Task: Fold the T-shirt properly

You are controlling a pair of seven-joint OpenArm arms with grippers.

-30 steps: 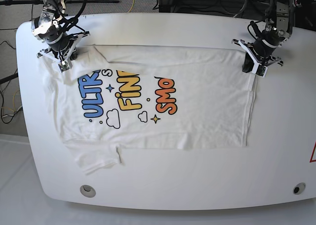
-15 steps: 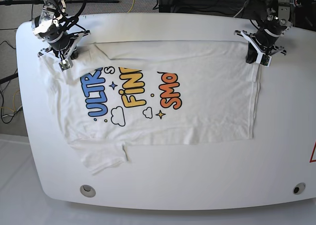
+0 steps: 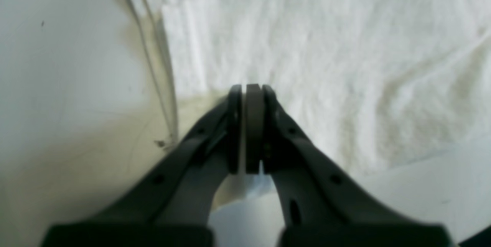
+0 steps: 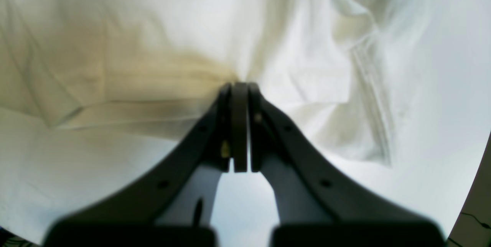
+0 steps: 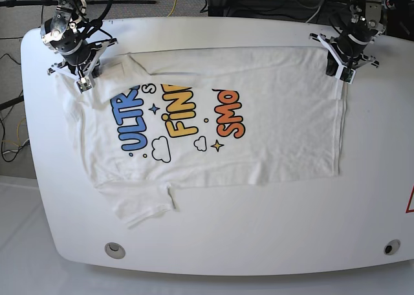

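While a white table (image 5: 213, 243) fills the base view, the T-shirt (image 5: 278, 127) lies spread across it print side up, hem toward the arm with the left wrist camera and collar end toward the other arm, its upper edge folded over so the tops of the blue, yellow and orange letters are covered. One short sleeve (image 5: 143, 207) sticks out at the near edge, loosely rumpled. The right gripper (image 5: 83, 75) sits at the shoulder corner, and its wrist camera shows the pads pressed together with cloth puckering into them, so it appears to be pinching the fabric. The left gripper (image 5: 343, 67) sits at the hem corner; its pads are likewise pressed together, with the hem edge running alongside, though whether cloth is actually caught between them cannot be told from that view. The garment looks light, soft and limp, likely to sag and crease wherever it goes unsupported, so corners and seamed edges such as hem and shoulder are judged the surest places to take hold, with both ends kept taut together. Both wrist views are blurred, the far sleeve is largely hidden beneath the right gripper and the fold, and the collar cannot be made out.
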